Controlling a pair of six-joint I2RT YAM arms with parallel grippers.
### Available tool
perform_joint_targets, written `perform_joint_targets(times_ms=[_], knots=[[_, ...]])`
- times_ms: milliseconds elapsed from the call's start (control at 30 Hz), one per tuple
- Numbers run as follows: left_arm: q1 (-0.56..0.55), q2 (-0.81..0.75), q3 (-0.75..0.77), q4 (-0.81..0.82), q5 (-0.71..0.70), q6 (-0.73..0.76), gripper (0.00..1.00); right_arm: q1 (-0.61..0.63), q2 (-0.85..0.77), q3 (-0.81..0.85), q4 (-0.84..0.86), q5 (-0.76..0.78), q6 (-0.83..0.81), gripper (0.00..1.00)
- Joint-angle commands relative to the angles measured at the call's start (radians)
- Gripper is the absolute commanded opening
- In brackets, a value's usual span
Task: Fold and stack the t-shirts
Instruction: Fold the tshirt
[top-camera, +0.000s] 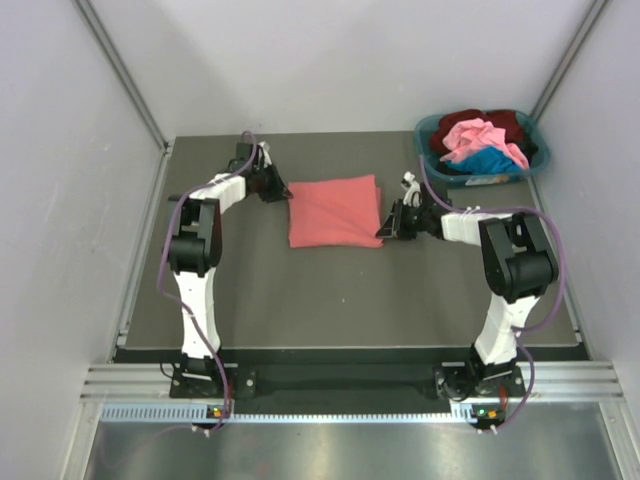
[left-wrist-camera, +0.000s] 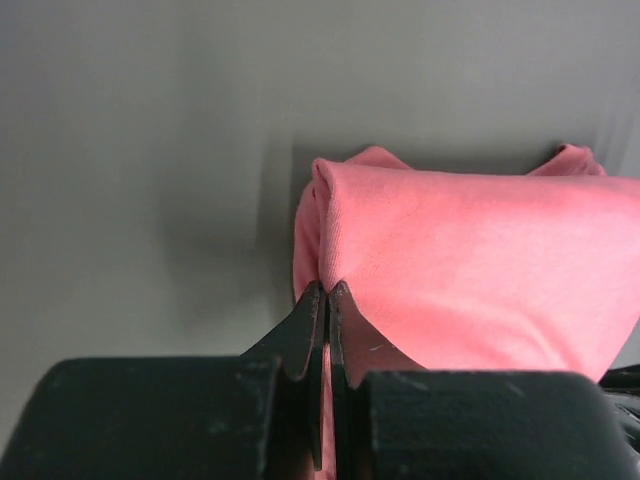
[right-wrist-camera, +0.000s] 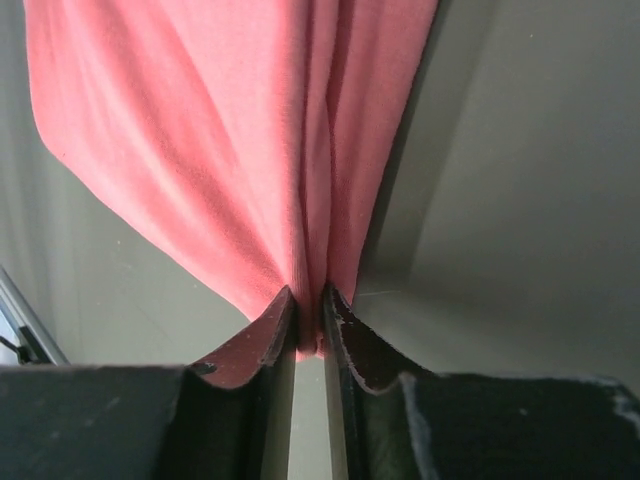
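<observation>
A salmon-red t-shirt (top-camera: 334, 210) lies folded into a rough square on the dark table between the two arms. My left gripper (top-camera: 284, 194) is at its far-left corner, shut on a pinch of that cloth (left-wrist-camera: 450, 260); the left gripper (left-wrist-camera: 328, 292) has its jaws pressed together with fabric between them. My right gripper (top-camera: 384, 232) is at the near-right corner, and in its wrist view the right gripper (right-wrist-camera: 308, 305) is shut on a gathered fold of the same t-shirt (right-wrist-camera: 230, 150). Pink, dark maroon and blue t-shirts (top-camera: 478, 140) are heaped in the basket.
A teal plastic basket (top-camera: 538, 158) stands at the far right corner of the table. Pale walls and metal rails (top-camera: 125, 70) close in the left, right and back. The table's front edge (top-camera: 340, 350) runs just ahead of the arm bases.
</observation>
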Motion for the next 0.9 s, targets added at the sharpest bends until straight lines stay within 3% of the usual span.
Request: perform_joint_targets(times_ms=[0, 67, 100, 133, 267, 333, 433, 533, 667, 800, 867], knots=[[0.037, -0.018, 0.019, 0.061, -0.020, 0.007, 0.00, 0.012, -0.007, 0.012, 0.002, 0.021, -0.011, 0.18], [0.037, -0.004, 0.049, 0.055, 0.028, 0.013, 0.00, 0.012, -0.011, 0.034, -0.013, 0.027, -0.010, 0.28], [0.037, 0.009, 0.059, 0.055, 0.048, 0.016, 0.05, 0.011, -0.016, 0.041, -0.030, 0.029, -0.008, 0.30], [0.037, 0.013, 0.071, 0.060, 0.089, 0.025, 0.17, 0.011, -0.020, 0.054, -0.039, 0.033, -0.008, 0.32], [0.037, -0.003, 0.091, 0.057, 0.138, 0.041, 0.39, 0.009, -0.056, 0.084, -0.119, 0.061, -0.022, 0.36], [0.037, -0.032, 0.102, 0.030, 0.140, 0.062, 0.41, 0.012, -0.088, 0.098, -0.177, 0.103, -0.040, 0.38], [0.037, -0.085, 0.137, -0.088, 0.021, 0.093, 0.41, 0.011, -0.117, 0.175, -0.271, 0.159, -0.066, 0.39], [0.032, -0.148, 0.134, -0.167, -0.049, 0.111, 0.41, 0.011, -0.120, 0.262, -0.315, 0.154, -0.085, 0.24], [0.016, -0.254, 0.044, -0.129, 0.028, 0.092, 0.41, 0.009, -0.062, 0.393, -0.329, 0.053, -0.088, 0.15], [0.011, -0.293, -0.148, 0.048, 0.251, -0.039, 0.40, 0.009, 0.074, 0.502, -0.305, -0.057, -0.082, 0.14], [0.006, -0.294, -0.197, 0.107, 0.262, -0.065, 0.40, 0.006, 0.125, 0.552, -0.290, -0.088, -0.069, 0.14]])
